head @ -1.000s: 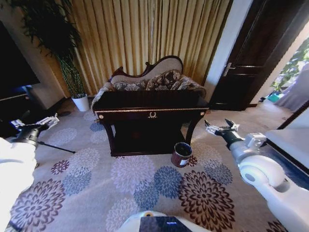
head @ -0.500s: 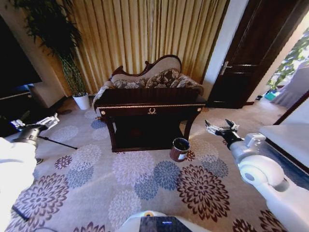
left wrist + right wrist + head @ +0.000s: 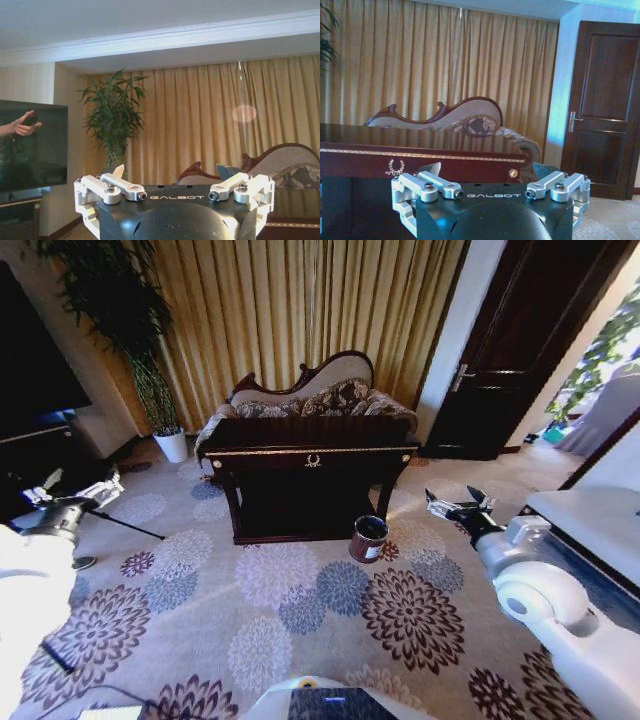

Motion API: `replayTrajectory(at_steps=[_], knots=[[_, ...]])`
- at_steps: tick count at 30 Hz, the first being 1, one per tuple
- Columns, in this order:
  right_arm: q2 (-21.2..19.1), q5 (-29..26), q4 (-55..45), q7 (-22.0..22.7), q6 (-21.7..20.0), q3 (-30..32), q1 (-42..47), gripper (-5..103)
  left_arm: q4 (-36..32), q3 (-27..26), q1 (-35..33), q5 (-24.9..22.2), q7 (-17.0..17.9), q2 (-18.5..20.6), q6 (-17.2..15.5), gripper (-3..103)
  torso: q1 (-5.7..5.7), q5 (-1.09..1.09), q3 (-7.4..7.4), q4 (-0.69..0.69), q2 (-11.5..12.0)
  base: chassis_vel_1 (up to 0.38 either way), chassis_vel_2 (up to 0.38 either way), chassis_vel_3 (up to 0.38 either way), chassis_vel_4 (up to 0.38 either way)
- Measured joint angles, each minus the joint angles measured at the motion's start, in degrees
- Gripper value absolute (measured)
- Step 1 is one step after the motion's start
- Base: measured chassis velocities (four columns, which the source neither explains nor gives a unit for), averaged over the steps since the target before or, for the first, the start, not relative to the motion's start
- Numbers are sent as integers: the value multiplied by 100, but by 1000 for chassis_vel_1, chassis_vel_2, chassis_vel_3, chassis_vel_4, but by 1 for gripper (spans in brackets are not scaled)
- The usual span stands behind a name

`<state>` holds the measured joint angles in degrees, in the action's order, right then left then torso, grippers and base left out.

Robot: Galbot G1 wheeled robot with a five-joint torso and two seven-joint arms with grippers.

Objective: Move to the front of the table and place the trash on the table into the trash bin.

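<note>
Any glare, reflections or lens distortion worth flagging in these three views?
Head view: wide-angle bending, the door frame leans, and daylight blows out the far right edge. Left wrist view: a pale flare spot sits on the curtain. Right wrist view: the glossy table top mirrors the curtain folds, and the wall has a blue cast.

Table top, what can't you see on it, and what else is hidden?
- Top of the table: the head view sees it far off and nearly edge-on; any trash is too small to tell.
- Inside of the trash bin: too dark, head view.
- Lower shelf: right wrist view, hidden behind the right tool.
</note>
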<state>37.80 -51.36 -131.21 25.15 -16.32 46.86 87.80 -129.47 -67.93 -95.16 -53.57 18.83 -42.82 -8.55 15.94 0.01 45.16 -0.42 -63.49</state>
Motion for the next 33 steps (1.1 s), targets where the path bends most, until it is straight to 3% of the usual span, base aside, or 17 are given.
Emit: replayTrajectory(at_steps=[21, 23, 33], knots=[[68, -5, -124, 0, 33, 160, 178, 100, -163, -74, -137, 25, 8, -100, 14, 100, -5, 0, -3, 0, -3, 118, -116, -122, 112], [74, 3, -101, 0, 76, 164, 181, 100, -168, -88, -146, 25, 11, -103, 14, 100, -3, -2, 0, 5, -1, 32, -13, -30, 25], [165, 105, -63, 7, 210, 163, 255, 100, -243, -130, -263, 29, 11, -228, 15, 100, 0, -1, 0, 2, 1, 0, 0, 0, 0]])
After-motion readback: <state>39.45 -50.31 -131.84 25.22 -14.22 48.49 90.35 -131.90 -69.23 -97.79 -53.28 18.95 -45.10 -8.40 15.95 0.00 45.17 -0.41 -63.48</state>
